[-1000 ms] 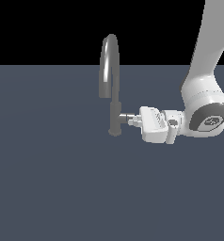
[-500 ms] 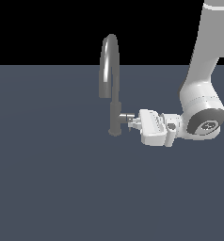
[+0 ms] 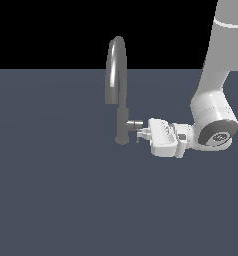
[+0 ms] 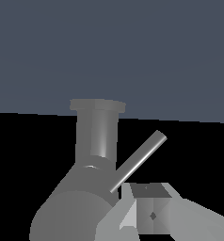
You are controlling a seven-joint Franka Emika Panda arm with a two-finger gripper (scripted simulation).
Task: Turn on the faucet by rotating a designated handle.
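A: Flat slate-grey bench (image 3: pixel 51 200) under a black backdrop, nothing on it but the faucet (image 3: pixel 120 90), which stands near the middle with its arched spout curling toward the exterior view's left.

B: And the handle (image 3: pixel 135 124)?

A: A short stub sticking sideways out of the column, low down, pointing to the exterior view's right. Its long axis runs level, straight toward the fingers (image 3: pixel 142 132). In the wrist view a thin lever (image 4: pixel 138 161) slants off the stub's end, just beside one grey fingertip (image 4: pixel 151 207).

B: So the fingers are on it?

A: Right at the stub's end, apparently touching or nearly so; the hand lies horizontal, in line with the stub. How wide the fingers stand, and whether they pinch the lever, I cannot tell; only one pad shows clearly.

B: Next move, then?

A: I'd judge a push on the lever around the stub's axis, since the lever sits beside the pad, not plainly between two
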